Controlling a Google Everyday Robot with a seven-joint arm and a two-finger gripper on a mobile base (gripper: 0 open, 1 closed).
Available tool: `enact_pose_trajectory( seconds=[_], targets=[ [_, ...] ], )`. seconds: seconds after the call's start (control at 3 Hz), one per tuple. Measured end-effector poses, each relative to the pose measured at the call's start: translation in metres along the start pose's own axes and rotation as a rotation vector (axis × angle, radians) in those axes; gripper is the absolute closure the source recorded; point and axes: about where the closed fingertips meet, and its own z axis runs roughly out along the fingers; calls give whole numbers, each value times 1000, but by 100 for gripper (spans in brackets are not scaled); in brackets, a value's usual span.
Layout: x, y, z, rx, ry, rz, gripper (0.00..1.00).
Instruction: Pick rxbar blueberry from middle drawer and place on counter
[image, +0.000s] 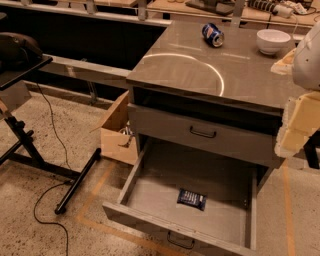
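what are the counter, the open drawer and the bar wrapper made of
Counter: smooth, glossy, maybe laminate or coated metal; it mirrors a light arc. Middle drawer: matte grey, likely painted metal, thin flat walls. Rxbar blueberry: dark blue wrapper, probably plastic film, flat with pale print. The hand sits at the right edge, beside the counter.

Counter (200, 75) bears soda can (213, 35), white bowl (273, 41); tool (299, 120) at right edge.

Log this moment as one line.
end effector: right edge of view, away from bar | rxbar blueberry: flat in open middle drawer | counter: no bar yet
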Motion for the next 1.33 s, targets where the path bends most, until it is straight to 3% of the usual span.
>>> enact_pose_trajectory(
  seconds=[0.33,0.67,1.0,1.33],
  targets=[
    [0,0,0,0,0,0,0],
    [-1,-1,5,8,-45,6,0],
    [-5,2,42,-1,-95,7,0],
    [-5,10,105,-30,-146,12,0]
  ],
)
